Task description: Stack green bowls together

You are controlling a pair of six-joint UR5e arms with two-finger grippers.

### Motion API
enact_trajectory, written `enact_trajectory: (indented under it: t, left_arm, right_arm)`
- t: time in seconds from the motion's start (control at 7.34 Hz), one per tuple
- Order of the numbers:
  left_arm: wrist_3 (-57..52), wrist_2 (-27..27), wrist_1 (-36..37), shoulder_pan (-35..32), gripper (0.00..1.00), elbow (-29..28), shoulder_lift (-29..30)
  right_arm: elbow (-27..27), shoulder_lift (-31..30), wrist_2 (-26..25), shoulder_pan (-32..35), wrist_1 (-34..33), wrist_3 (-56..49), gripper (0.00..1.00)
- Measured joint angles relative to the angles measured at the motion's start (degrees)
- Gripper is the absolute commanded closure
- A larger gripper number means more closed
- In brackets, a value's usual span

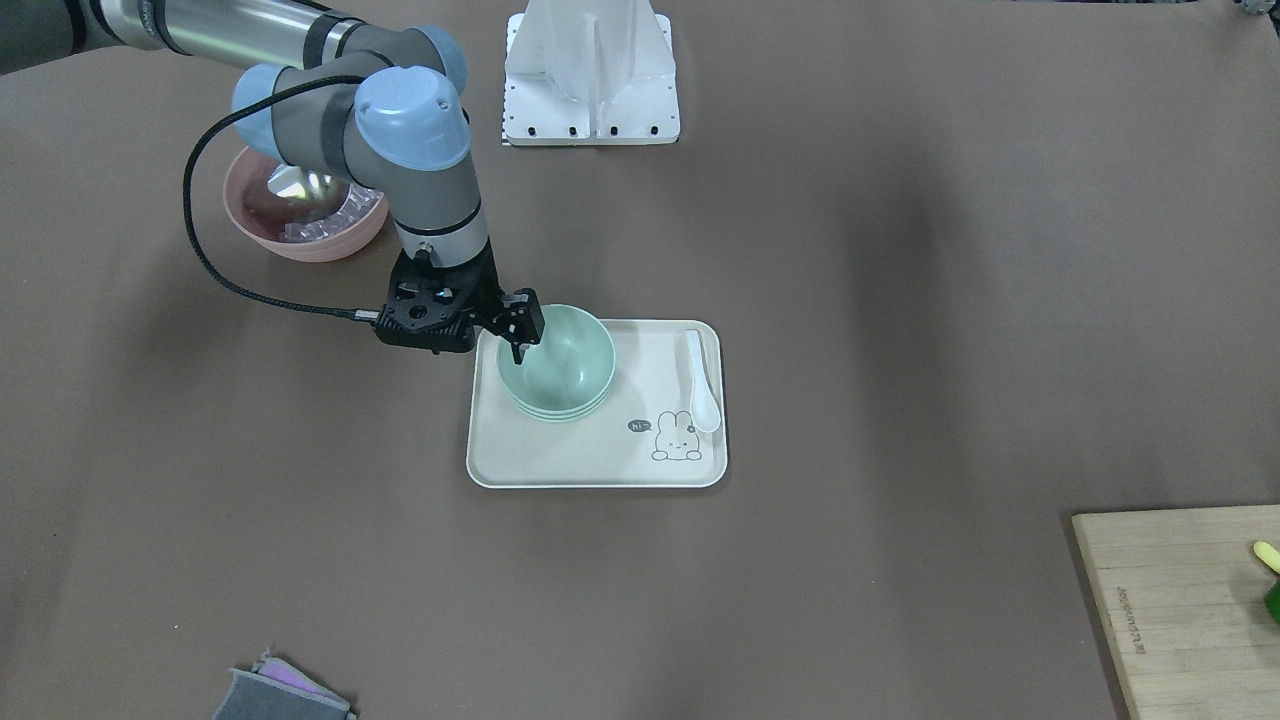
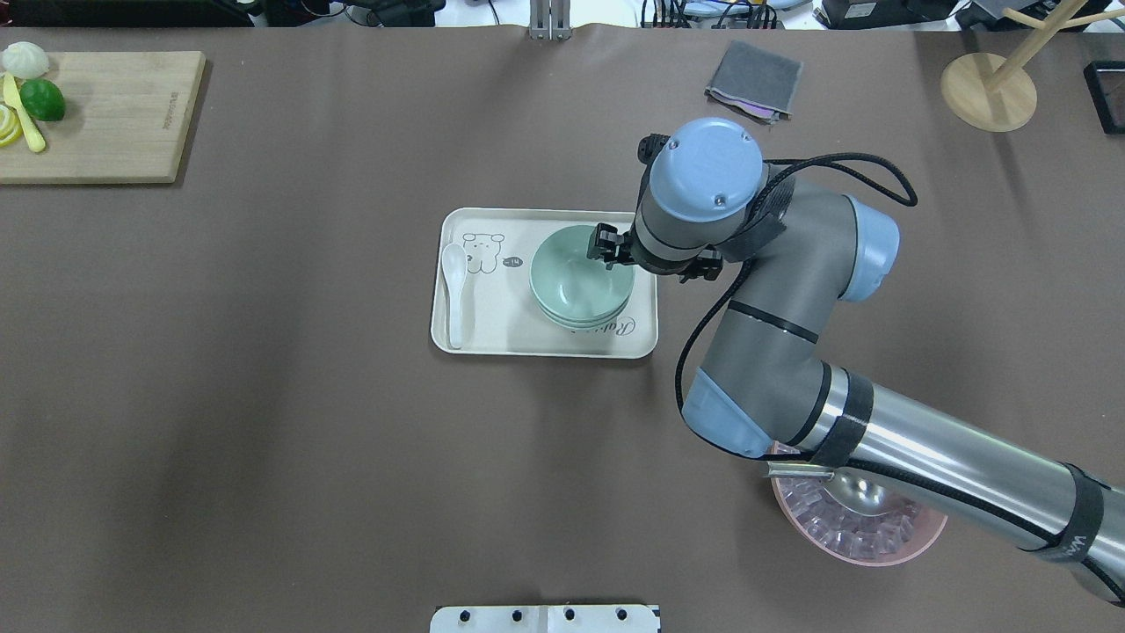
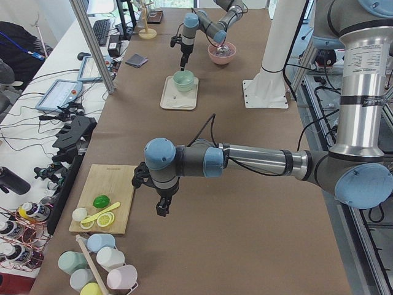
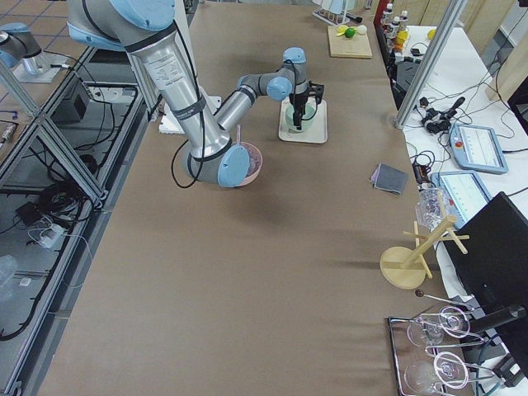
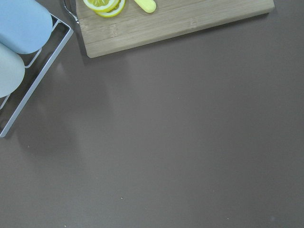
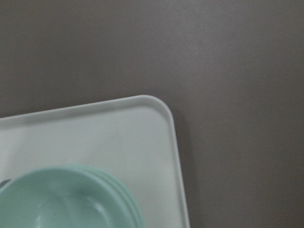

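Three pale green bowls (image 1: 565,365) sit nested in one stack on the white rabbit tray (image 1: 600,465), toward its robot-side half. The stack also shows in the overhead view (image 2: 576,281) and the right wrist view (image 6: 57,202). My right gripper (image 1: 518,340) points down at the stack's edge, one finger inside the top bowl and one outside, wide open. It also shows in the overhead view (image 2: 608,253). My left gripper (image 3: 161,209) hangs over bare table beside the cutting board (image 3: 104,206), seen only from the side; I cannot tell if it is open or shut.
A white spoon (image 1: 702,392) lies on the tray's other side. A pink bowl with a metal scoop (image 2: 857,527) sits under my right arm. A cutting board with lemon and lime (image 2: 97,114), a grey cloth (image 2: 754,81) and a wooden stand (image 2: 989,92) lie at the far edge.
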State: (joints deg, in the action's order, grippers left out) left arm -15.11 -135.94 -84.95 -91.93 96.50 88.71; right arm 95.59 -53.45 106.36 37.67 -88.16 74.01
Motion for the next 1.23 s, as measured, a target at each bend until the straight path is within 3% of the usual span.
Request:
enact_trajectory:
  t: [0.54,0.95,1.23]
  left_arm:
    - [0.07,-0.26,-0.22,-0.06,0.02,0.09,-0.77]
    - [-0.03,-0.29,-0.24,-0.09,0.02,0.02,-0.82]
    - [-0.08,-0.29,-0.28,-0.09,0.02,0.15,-0.82]
  right_arm:
    - [6.3,-13.1,12.89,17.66,-0.16,-23.84,0.0]
    - [10.05,-27.32,19.27,29.5,-0.13,-45.95,0.0]
    - [10.9,-34.98,20.93,37.14,0.02,-57.48,0.0]
